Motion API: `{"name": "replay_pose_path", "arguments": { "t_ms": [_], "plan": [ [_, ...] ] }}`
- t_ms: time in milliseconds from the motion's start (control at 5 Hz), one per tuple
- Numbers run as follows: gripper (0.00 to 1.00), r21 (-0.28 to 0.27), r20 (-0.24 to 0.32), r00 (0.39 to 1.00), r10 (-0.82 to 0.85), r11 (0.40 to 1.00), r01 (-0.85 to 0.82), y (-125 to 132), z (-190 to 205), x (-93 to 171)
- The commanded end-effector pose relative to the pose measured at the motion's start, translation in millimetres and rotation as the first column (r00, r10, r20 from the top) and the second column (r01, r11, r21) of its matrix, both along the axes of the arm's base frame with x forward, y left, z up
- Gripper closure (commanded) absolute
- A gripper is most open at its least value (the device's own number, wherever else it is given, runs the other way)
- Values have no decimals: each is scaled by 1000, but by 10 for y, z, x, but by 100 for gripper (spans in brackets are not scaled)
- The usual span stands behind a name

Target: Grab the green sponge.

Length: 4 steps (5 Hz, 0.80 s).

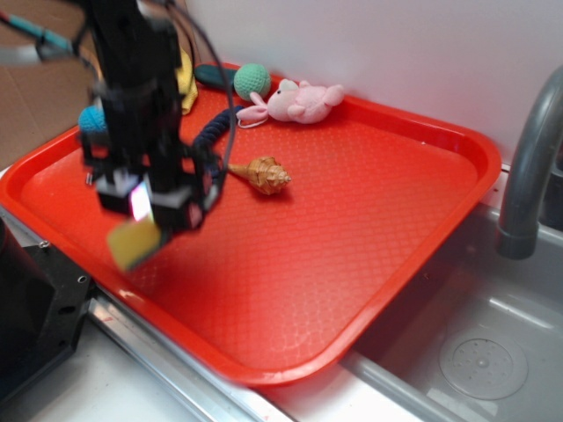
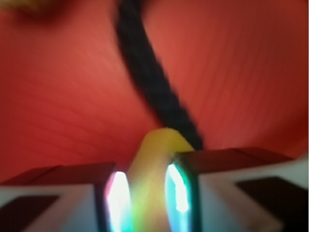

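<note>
Yellow foam between the pads: the tool (image 1: 149, 215) is closed on the green sponge (image 1: 134, 243), and the block hangs below it, lifted off the red tray (image 1: 369, 220) over the near-left part. From the wrist, the sponge (image 2: 152, 174) sits squeezed between the two lit fingers (image 2: 179, 188), with yellow poking out ahead of them. The picture is blurred, so I can't make out the green scouring face, and how deep the grip goes is hard to say.

Now the risk. Soft foam compresses, and in the outside view much of the block hangs below the tool, tilted; a quick swing could let it twist out and drop to the tray. Watch the dark braided rope (image 2: 154, 92) too, running just beside the sponge: it may be snagged or dragged along. The wooden shell (image 1: 264, 174) and pink plush toy (image 1: 299, 101) lie well apart.
</note>
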<state>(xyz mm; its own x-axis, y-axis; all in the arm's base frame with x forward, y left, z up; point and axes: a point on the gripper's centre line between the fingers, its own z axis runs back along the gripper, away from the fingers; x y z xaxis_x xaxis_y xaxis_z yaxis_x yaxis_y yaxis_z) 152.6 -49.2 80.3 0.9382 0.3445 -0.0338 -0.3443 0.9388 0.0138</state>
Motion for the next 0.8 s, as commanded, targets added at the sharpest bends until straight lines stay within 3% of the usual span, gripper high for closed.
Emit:
{"name": "replay_pose_path", "arguments": {
  "t_ms": [0, 200, 400, 600],
  "plan": [
    [100, 16, 110, 913, -393, 919, 394, 253, 965, 209],
    [100, 40, 125, 882, -455, 890, 453, 337, 1241, 195],
    [100, 24, 160, 892, -423, 905, 425, 422, 1406, 215],
    [100, 47, 171, 888, -427, 904, 426, 443, 1457, 205]
  ]
}}
